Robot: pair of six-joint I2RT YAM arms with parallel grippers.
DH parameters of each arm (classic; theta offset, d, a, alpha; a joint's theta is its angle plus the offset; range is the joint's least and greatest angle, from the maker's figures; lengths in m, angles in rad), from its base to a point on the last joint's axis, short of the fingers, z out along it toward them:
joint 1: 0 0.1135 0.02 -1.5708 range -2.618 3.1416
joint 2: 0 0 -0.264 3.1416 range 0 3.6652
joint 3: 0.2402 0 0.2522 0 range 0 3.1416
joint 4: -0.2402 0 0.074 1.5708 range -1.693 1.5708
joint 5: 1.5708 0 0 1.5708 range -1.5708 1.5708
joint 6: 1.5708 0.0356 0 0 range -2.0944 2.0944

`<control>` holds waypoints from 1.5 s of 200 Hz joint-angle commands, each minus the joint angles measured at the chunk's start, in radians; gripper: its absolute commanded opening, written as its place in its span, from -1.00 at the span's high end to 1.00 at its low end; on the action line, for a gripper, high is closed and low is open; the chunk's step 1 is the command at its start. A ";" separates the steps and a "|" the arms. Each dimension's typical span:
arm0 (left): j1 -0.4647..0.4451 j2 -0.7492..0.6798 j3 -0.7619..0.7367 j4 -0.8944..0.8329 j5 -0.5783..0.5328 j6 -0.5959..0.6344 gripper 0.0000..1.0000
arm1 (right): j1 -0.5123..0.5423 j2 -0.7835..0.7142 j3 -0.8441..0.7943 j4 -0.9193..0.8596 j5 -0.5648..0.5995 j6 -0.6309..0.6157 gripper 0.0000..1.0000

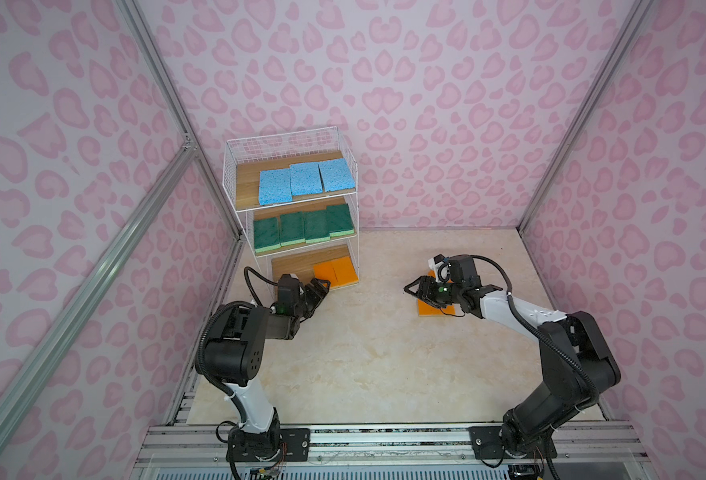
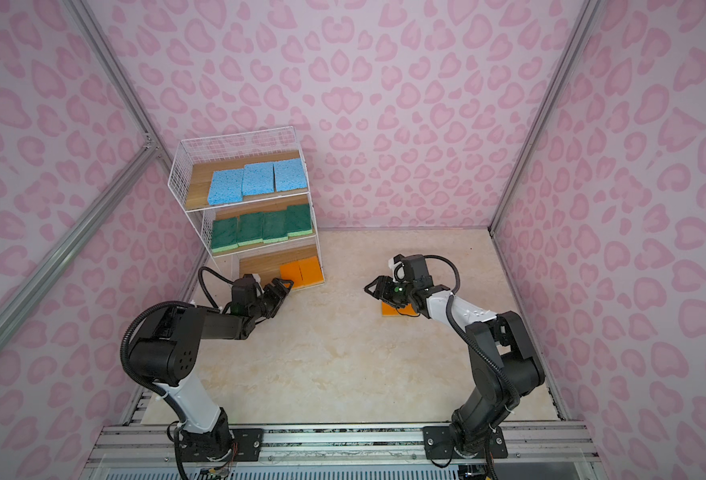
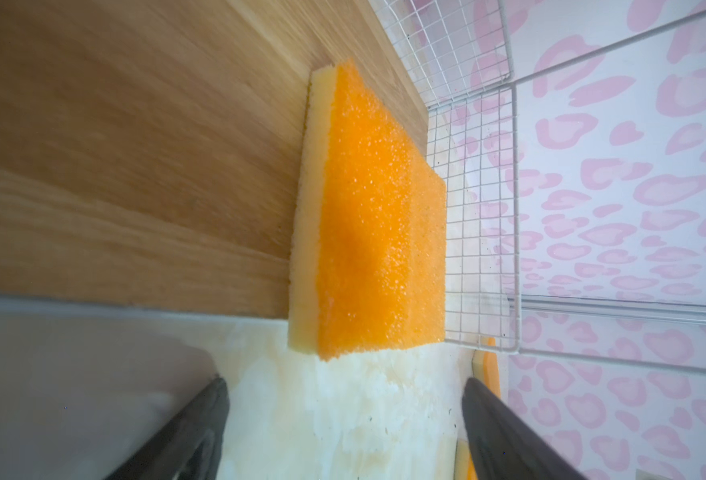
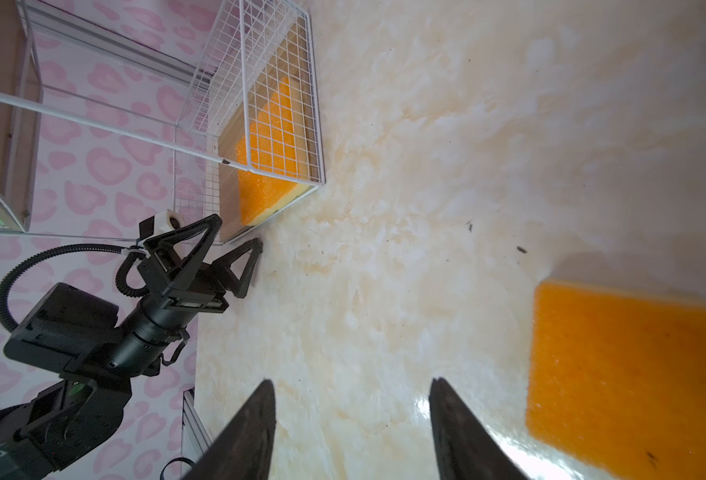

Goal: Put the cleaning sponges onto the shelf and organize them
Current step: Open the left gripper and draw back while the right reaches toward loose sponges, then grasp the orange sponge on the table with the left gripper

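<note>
In both top views the shelf (image 1: 246,185) (image 2: 197,183) stands at the back left. Three blue sponges (image 1: 303,178) lie on its top board and several green ones (image 1: 301,226) on the middle board. Two orange sponges (image 1: 345,268) (image 3: 364,216) lie side by side at the right end of the bottom board. My left gripper (image 1: 322,287) (image 3: 343,415) is open and empty just in front of them. My right gripper (image 1: 408,290) (image 4: 351,399) hangs open and empty over the table. A loose orange sponge (image 1: 428,311) (image 4: 634,382) lies beside it, partly under the arm.
A sliver of another orange sponge (image 1: 433,273) shows behind the right wrist. The left part of the bottom board (image 1: 293,264) is bare wood. White wire grid (image 3: 480,208) closes the shelf's right side. Pink patterned walls enclose the marble tabletop (image 1: 364,353).
</note>
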 commanded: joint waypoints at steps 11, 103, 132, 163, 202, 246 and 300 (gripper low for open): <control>-0.034 -0.055 -0.028 -0.027 -0.057 0.020 -0.78 | 0.000 -0.016 -0.001 -0.083 0.092 -0.064 -0.13; -0.237 -0.275 -0.174 -0.086 -0.145 0.045 -0.28 | -0.068 0.045 -0.050 -0.124 0.310 -0.120 0.52; -0.294 -0.344 -0.230 -0.098 -0.141 0.038 0.12 | -0.065 0.121 -0.031 -0.103 0.308 -0.113 0.71; -0.310 -0.442 -0.287 -0.132 -0.129 0.033 0.19 | -0.007 0.178 -0.010 -0.094 0.295 -0.092 0.75; -0.310 -0.618 -0.302 -0.269 -0.128 0.076 -0.11 | 0.159 0.206 0.062 -0.127 0.306 -0.080 0.75; -0.310 -0.706 -0.285 -0.399 -0.092 0.117 -0.06 | 0.357 0.244 0.127 -0.098 0.224 -0.052 0.69; -0.326 -0.699 -0.320 -0.423 -0.066 0.160 0.04 | 0.355 0.070 0.112 -0.062 0.137 -0.038 0.11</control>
